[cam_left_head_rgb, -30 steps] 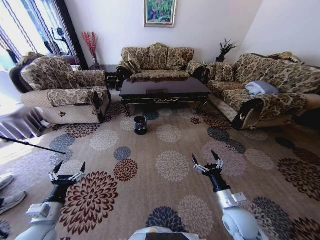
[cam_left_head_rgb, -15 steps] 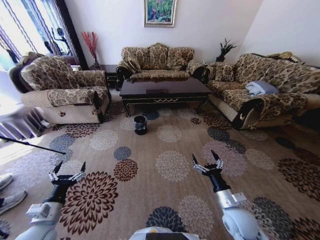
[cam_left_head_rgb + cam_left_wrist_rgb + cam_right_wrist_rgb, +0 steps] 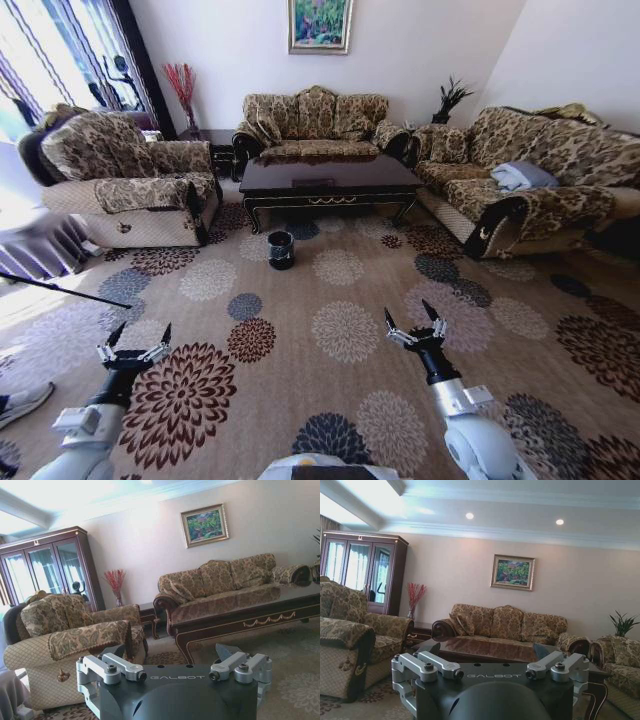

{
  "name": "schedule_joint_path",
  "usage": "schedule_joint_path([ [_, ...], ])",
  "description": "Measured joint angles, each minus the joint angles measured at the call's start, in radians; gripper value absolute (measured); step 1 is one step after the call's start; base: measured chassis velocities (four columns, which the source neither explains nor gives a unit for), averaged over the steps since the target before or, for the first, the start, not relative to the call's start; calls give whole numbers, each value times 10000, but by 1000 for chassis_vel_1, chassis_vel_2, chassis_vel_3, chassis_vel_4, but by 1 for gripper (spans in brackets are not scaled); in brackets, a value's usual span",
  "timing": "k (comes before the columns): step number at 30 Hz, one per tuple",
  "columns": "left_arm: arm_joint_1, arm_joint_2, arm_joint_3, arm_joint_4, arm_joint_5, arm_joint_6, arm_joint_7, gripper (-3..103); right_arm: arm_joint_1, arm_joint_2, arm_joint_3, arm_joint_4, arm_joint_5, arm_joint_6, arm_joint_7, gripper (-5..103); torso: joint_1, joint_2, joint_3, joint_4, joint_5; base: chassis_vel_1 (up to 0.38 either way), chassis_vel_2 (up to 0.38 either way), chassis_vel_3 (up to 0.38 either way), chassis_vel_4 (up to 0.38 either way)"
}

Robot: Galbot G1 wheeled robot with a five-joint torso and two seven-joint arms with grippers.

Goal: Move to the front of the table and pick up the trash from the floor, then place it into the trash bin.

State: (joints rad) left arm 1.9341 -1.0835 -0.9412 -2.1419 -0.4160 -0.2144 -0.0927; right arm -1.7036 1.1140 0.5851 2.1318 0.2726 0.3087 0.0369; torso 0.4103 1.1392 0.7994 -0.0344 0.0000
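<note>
1. The table stood across the room, in front of the middle sofa, with an armchair on the robot's left and a second sofa on its right.
2. The bin sat upright on the floor, just in front of the table's left end and apart from it.
3. Whether there were any small scraps of trash on the carpet near the table's right front leg could not be told.
4. The left gripper was held high over the carpet at the robot's left, fingers spread and empty.
5. The right gripper was held likewise at the robot's right, fingers spread, nothing held.
6. Both grippers were well apart from the bin and the table.
</note>
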Motion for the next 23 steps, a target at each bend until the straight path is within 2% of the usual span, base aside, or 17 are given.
schedule_joint_path([
  [23,0,0,0,0,0,0,0,100,0,0,0,0,0,0,0,100,-8,-16,-9,0,0,0,0,0,0],
])
